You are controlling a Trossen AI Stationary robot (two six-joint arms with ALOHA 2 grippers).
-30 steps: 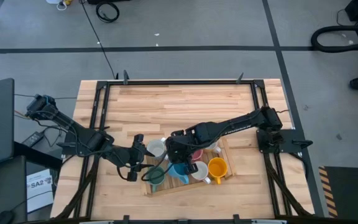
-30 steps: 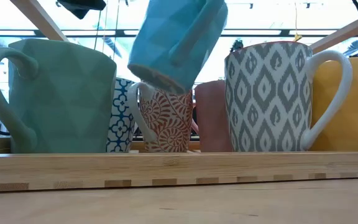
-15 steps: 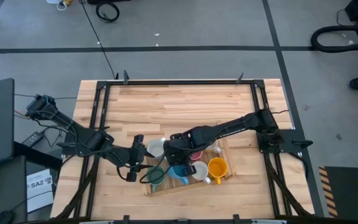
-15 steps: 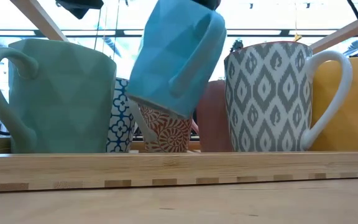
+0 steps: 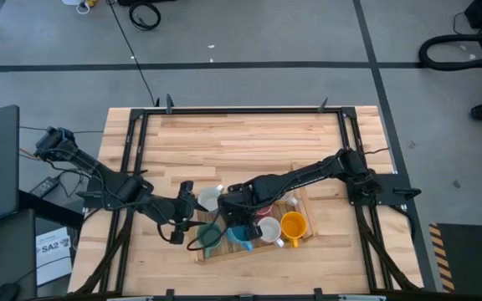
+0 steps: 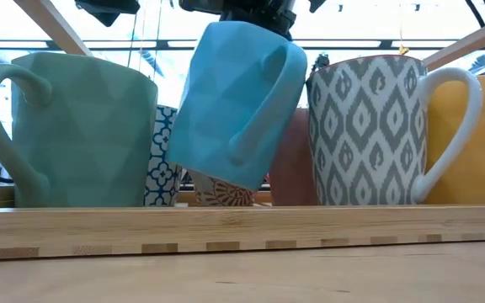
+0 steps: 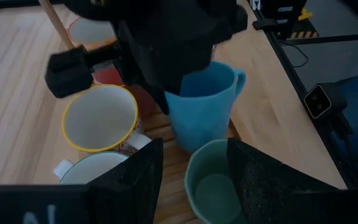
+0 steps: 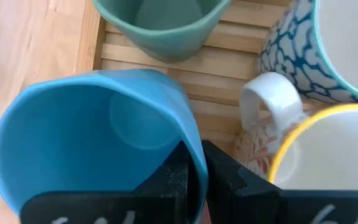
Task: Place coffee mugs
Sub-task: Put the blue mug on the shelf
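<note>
A tilted blue mug (image 6: 238,101) hangs in my right gripper (image 5: 239,219) over the wooden tray (image 6: 242,227), between the green mug (image 6: 82,126) and the grey-patterned mug (image 6: 369,130). Its base is just above the tray floor. An orange mug (image 5: 292,224), a pink mug (image 6: 283,164) and patterned mugs stand on the tray. My left gripper (image 7: 194,180) is open at the tray's left end, its fingers above and behind the green mug (image 7: 213,183). They do not touch it. My right gripper pinches the blue mug's rim (image 8: 194,158), one finger (image 8: 173,183) inside the cup and one (image 8: 229,174) outside. The fingers come from above, pointing down. The mug is lifted clear and hangs tilted, its base (image 6: 217,172) swung toward the green mug, its handle (image 6: 268,101) facing the near side.
The tray is crowded: a blue-patterned mug (image 8: 316,50) and a yellow-rimmed mug (image 8: 328,162) with a white handle (image 8: 269,106) stand close beside the blue mug. Bare slats (image 8: 229,62) show between them. Wide bare tabletop (image 5: 241,142) lies on the far side.
My right gripper has come down and toward the table's near edge with the blue mug. The mug has sunk into the gap between the green and grey-patterned mugs, still tilted, and now hides most of the orange-patterned mug behind it.
</note>
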